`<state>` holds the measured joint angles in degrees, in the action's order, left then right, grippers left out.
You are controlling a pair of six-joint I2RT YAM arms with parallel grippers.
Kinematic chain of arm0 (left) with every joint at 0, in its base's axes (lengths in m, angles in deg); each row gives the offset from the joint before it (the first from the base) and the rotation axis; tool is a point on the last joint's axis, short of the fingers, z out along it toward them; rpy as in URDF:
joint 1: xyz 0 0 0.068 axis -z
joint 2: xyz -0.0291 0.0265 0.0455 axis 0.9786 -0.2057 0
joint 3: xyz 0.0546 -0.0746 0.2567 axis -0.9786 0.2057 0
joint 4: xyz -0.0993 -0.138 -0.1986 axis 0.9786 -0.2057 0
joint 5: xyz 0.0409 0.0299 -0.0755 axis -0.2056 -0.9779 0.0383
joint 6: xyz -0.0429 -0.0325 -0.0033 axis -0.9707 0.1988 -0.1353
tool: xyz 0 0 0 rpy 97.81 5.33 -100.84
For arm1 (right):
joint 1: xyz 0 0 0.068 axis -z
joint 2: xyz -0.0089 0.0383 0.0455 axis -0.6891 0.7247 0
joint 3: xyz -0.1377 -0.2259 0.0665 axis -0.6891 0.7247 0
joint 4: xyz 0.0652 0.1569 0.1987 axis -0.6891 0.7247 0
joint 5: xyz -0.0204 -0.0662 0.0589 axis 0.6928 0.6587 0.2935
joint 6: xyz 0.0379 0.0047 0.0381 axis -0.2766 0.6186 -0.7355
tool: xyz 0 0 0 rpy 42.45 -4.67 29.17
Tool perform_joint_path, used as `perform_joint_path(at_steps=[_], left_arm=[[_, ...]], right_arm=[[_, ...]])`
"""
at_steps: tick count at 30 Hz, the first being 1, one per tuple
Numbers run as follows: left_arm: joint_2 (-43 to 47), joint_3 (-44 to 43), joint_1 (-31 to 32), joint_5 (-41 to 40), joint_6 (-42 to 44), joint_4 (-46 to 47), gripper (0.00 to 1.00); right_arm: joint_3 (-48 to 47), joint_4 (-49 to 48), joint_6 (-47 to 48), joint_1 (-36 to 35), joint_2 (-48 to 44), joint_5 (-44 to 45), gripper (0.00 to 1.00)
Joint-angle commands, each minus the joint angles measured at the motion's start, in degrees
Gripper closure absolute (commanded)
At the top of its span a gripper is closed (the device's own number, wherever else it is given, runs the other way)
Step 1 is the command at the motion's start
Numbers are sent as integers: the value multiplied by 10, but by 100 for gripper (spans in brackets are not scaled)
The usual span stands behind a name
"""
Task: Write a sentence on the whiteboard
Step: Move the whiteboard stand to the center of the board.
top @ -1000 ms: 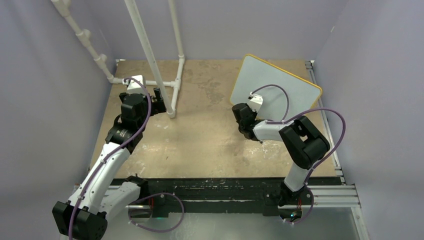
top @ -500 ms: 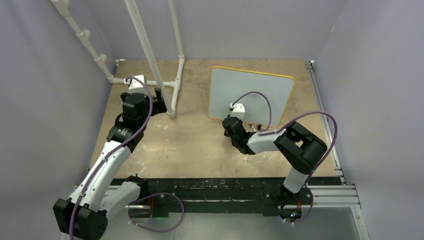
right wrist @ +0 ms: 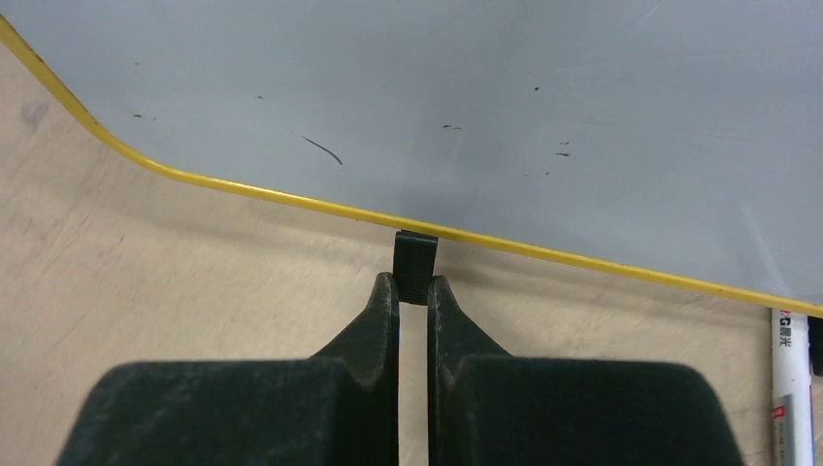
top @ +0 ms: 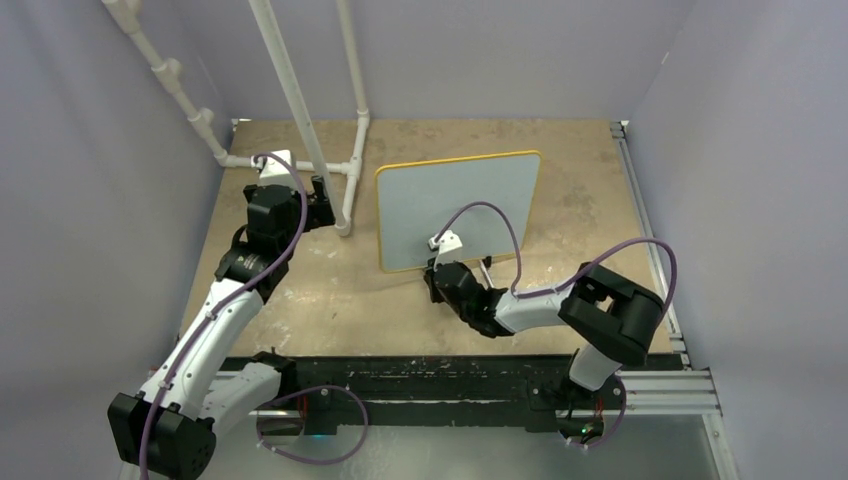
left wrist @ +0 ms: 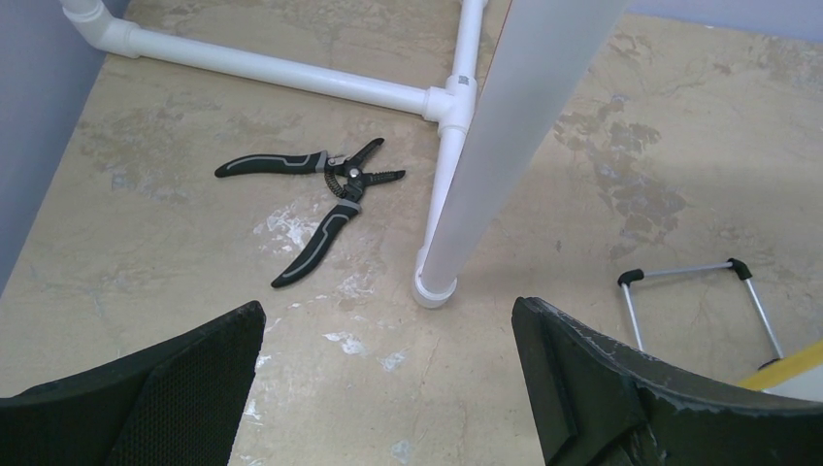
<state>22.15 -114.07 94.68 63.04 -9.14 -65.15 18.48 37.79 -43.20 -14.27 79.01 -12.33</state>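
The whiteboard (top: 460, 205), white with a thin yellow rim, stands propped at a slant at mid table. In the right wrist view its surface (right wrist: 485, 87) carries only a few dark specks; no sentence shows. My right gripper (top: 440, 272) is at the board's near edge, shut (right wrist: 412, 283) on a small black foot (right wrist: 414, 254) that sticks out from the rim. My left gripper (top: 318, 205) hovers open and empty (left wrist: 388, 311) over the table near the pipe frame. A corner of the board's yellow rim (left wrist: 791, 364) shows at the right of the left wrist view.
A white PVC pipe frame (top: 345, 170) stands at the back left, its upright post (left wrist: 456, 194) just ahead of my left gripper. Black-handled pliers (left wrist: 335, 189) lie open beside it. A thin metal bracket with black ends (left wrist: 694, 282) props up the whiteboard. A white marker (right wrist: 793, 379) lies by the board.
My right gripper has dragged the whiteboard to the left and toward the near edge, turning it as it went. The left arm has not moved.
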Motion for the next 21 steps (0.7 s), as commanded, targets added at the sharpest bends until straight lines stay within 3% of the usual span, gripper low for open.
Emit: perform_joint_path(at_steps=[1,19,21], left_arm=[[-2,4,-2,10,13,15,2],[29,5,-2,-22,12,11,2],[39,4,-2,-51,6,6,2]], right_arm=[[2,-71,44,-36,-19,-16,100],[-6,-22,58,-111,-14,-33,100],[-8,-18,53,-112,-16,-32,91]])
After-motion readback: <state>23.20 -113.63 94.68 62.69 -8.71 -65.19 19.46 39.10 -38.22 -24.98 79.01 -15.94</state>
